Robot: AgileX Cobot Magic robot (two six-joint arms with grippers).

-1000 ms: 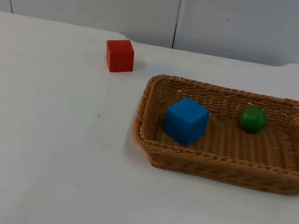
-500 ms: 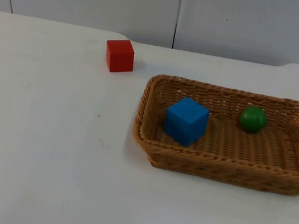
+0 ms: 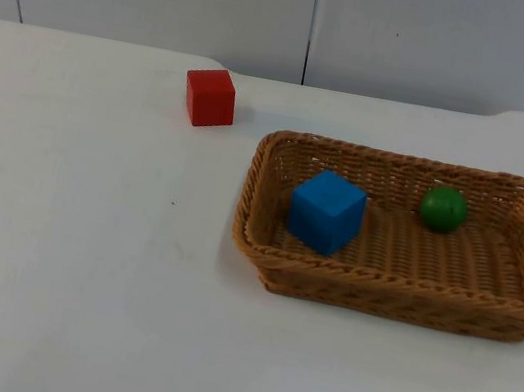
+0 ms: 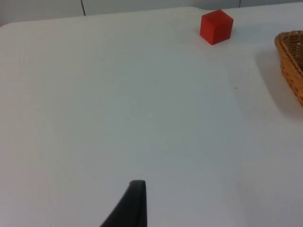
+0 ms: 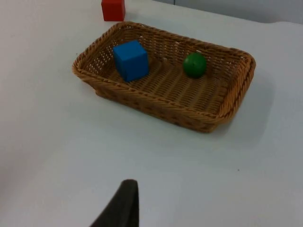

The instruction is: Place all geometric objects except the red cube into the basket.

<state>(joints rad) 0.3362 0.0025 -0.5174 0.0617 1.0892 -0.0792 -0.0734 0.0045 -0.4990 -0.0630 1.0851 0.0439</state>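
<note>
Wicker basket (image 3: pixel 392 292) holds my blue cube (image 3: pixel 326 210) and green ball (image 3: pixel 443 208), red cube (image 3: pixel 209 96) sits outside on the table (image 3: pixel 69 253); both grippers' openings, I can't tell.

The white table (image 3: pixel 75 275) carries a red cube (image 3: pixel 209 96) and, just beside it, a wicker basket (image 3: pixel 261 257) (rectangular).
</note>
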